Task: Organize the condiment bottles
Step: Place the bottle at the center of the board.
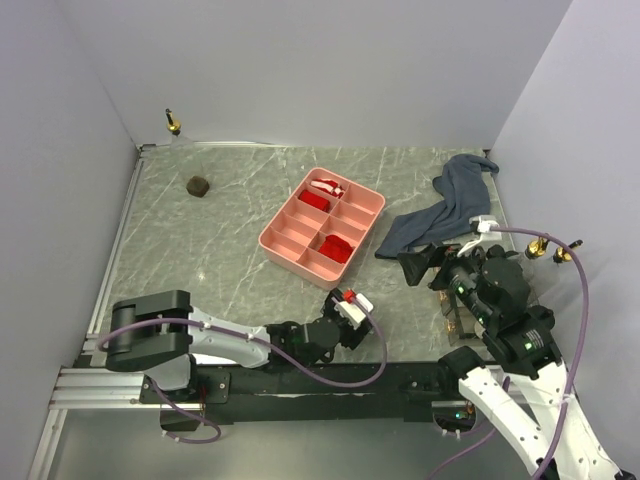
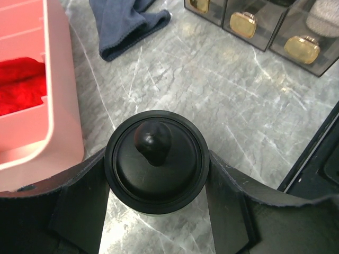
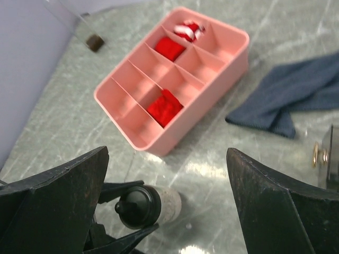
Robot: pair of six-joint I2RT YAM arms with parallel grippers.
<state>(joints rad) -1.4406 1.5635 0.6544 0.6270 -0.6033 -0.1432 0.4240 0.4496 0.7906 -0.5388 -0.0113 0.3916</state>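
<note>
My left gripper [image 2: 157,168] is shut on a cream condiment bottle with a black cap [image 2: 157,159], low over the marble just in front of the pink tray's near corner. The right wrist view shows that bottle [image 3: 159,203] between the left fingers [image 3: 123,189]. My right gripper [image 1: 424,264] is open and empty above the table, right of the tray; its jaws [image 3: 168,153] stand wide apart. A gold-spouted clear bottle [image 1: 173,123] stands in the far left corner, with a squat dark jar [image 1: 198,185] near it. Two gold-spouted bottles [image 1: 541,246] stand at the right edge.
The pink divided tray [image 1: 283,244] sits mid-table holding red items. A blue-grey cloth [image 1: 450,205] lies crumpled at the back right. Clear organizer compartments with gold-capped items [image 2: 246,24] stand by the right arm. Walls close the left, back and right sides.
</note>
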